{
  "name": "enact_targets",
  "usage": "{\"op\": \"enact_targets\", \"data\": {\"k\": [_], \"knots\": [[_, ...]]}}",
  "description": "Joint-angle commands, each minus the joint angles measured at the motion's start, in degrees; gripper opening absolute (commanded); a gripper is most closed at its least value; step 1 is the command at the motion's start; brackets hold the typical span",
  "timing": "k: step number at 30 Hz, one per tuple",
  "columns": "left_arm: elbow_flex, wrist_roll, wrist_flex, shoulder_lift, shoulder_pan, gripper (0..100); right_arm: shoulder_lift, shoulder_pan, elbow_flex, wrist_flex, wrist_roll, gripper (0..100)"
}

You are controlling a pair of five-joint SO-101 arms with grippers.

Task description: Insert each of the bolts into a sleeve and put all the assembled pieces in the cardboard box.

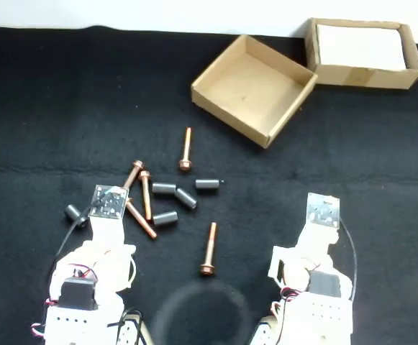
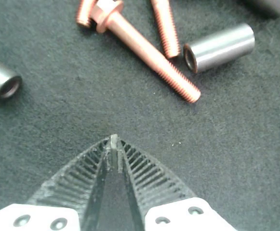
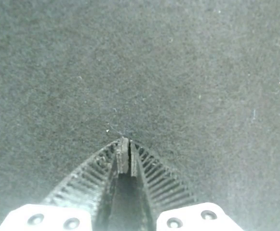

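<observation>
Copper bolts (image 1: 145, 195) and dark sleeves (image 1: 164, 188) lie scattered mid-table in the high view, none joined, with the cardboard box (image 1: 250, 90) at one o'clock from them. The left gripper (image 2: 114, 147) hangs just short of the nearest bolt (image 2: 144, 53), fingers pressed together on nothing. The right gripper (image 3: 124, 151) is likewise closed over black cloth (image 3: 178, 72). The left arm's best start is probably to part its fingers, straddle that bolt's shank mid-length, and lift it level.
</observation>
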Motion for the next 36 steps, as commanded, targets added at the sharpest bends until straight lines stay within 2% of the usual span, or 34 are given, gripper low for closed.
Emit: {"op": "enact_targets", "data": {"k": [1,16,19,26,29,36], "knots": [[1.01,0.26,0.26,-0.57,0.66,1,0.04,1.01,2.51,1.36,-0.26,0.9],[0.75,0.26,0.26,-0.66,0.22,1,0.04,1.01,2.51,1.36,-0.26,0.9],[-1.27,0.18,-0.18,-0.75,-3.47,1,0.04,1.01,2.51,1.36,-0.26,0.9],[-11.38,0.18,-1.76,-0.84,-18.15,1,0.04,1.01,2.51,1.36,-0.26,0.9],[-12.53,0.18,-4.75,-0.84,-20.26,1,0.04,1.01,2.51,1.36,-0.26,0.9],[-14.73,0.18,-5.10,-0.84,-24.13,1,0.04,1.01,2.51,1.36,-0.26,0.9]]}}
